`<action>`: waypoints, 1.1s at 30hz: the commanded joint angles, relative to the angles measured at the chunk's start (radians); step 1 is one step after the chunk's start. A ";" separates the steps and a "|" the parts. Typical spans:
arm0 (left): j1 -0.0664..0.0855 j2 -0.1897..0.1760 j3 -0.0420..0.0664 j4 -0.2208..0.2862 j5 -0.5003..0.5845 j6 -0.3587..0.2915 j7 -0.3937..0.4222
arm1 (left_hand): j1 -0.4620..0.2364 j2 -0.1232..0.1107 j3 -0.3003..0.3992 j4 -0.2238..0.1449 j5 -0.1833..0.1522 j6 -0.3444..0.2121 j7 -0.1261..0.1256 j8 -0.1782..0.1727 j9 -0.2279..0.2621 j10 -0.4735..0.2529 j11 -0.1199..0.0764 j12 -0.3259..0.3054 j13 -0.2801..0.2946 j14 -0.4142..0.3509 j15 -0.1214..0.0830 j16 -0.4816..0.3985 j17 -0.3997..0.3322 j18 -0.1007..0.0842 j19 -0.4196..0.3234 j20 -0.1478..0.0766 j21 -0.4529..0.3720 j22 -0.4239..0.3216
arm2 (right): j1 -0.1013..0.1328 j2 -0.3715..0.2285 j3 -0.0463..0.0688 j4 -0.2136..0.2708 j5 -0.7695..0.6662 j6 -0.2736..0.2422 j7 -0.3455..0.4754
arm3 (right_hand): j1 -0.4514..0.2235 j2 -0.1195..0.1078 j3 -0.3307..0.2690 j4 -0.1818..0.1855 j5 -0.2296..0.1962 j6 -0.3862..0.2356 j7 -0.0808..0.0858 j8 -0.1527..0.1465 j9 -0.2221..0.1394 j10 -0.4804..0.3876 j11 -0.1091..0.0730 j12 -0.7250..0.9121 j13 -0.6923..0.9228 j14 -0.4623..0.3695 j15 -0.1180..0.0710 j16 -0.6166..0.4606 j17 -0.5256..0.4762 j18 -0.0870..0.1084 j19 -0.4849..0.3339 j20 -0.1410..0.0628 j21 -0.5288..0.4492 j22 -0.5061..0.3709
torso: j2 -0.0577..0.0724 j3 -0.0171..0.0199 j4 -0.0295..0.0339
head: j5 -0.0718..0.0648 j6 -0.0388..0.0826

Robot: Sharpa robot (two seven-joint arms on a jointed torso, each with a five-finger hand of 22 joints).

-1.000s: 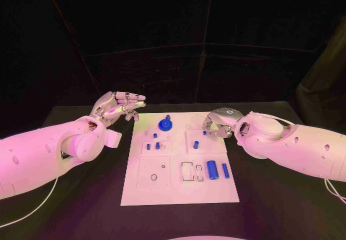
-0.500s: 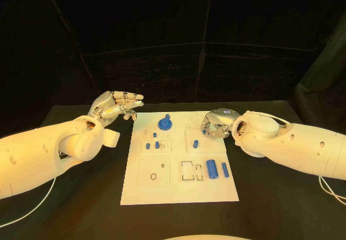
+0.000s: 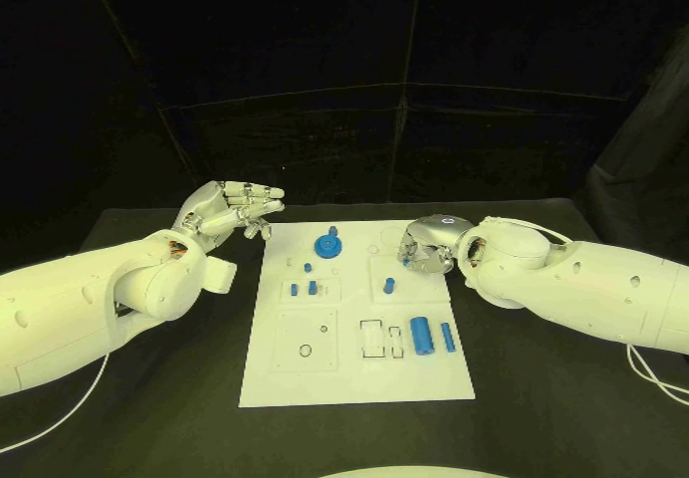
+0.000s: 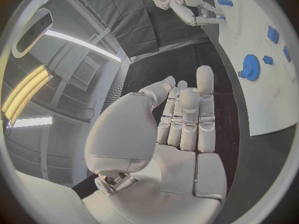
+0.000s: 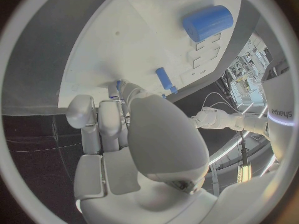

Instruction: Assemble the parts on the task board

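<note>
The flat white rectangular task board (image 3: 359, 358) lies mid-table, blue parts scattered on it: a toothed blue gear (image 3: 331, 245) at the far end, a fat blue cylinder (image 3: 421, 334) nearer. The right hand (image 3: 428, 245) hangs fingers-down over the board's far right corner; a small blue piece (image 5: 117, 84) shows at its fingertips, but whether it is gripped I cannot tell. Best to lower slowly and keep it upright. The left hand (image 3: 230, 211) is raised beside the board, fingers loosely curled, holding nothing
</note>
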 commanded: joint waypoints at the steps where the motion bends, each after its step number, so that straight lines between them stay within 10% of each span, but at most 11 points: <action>1: 0.001 -0.001 0.001 0.003 0.006 0.009 0.002 | 0.000 0.006 0.000 -0.003 -0.003 0.006 -0.001 0.004 -0.001 -0.005 -0.002 0.007 0.001 -0.006 -0.002 -0.005 -0.001 0.013 -0.006 -0.001 -0.002 -0.002 | -0.004 0.003 -0.004 0.000 -0.021 0.021 -0.022 | -0.003 0.005 0.034 -0.015 -0.009 0.022 -0.004 0.006 0.003 0.022 -0.006 0.002 0.003 0.026 -0.008 0.014 0.013 -0.016 0.024 -0.003 0.022 0.034 | -0.001 0.0005 0.0002 | -0.001 0.000; 16: 0.001 -0.006 0.001 0.002 0.006 0.007 -0.002 | 0.001 0.007 0.000 -0.004 -0.003 0.005 -0.001 0.004 -0.001 -0.006 -0.002 0.007 0.001 -0.007 -0.002 -0.005 -0.001 0.013 -0.006 -0.001 -0.003 -0.002 | -0.004 -0.008 -0.004 0.028 -0.059 -0.099 -0.029 | -0.090 -0.018 0.169 -0.104 -0.022 0.070 -0.015 0.007 0.007 0.079 -0.019 -0.012 0.005 0.029 -0.019 0.020 -0.001 -0.033 0.072 -0.016 0.084 0.125 | -0.001 0.0005 -0.0009 | -0.010 -0.002; 33: 0.001 -0.009 0.001 -0.003 0.006 0.010 -0.006 | 0.001 0.005 -0.002 -0.007 -0.003 0.003 0.001 0.003 -0.002 -0.010 0.000 0.009 0.002 -0.009 -0.001 -0.008 -0.007 0.013 -0.006 -0.001 -0.005 -0.004 | -0.003 -0.099 -0.002 0.152 0.010 -0.193 -0.004 | -0.115 -0.027 0.177 -0.114 -0.025 0.069 -0.013 0.002 0.006 0.078 -0.018 -0.019 0.005 0.030 -0.017 0.026 0.001 -0.037 0.082 -0.014 0.095 0.143 | -0.001 -0.0010 0.0003 | -0.012 0.000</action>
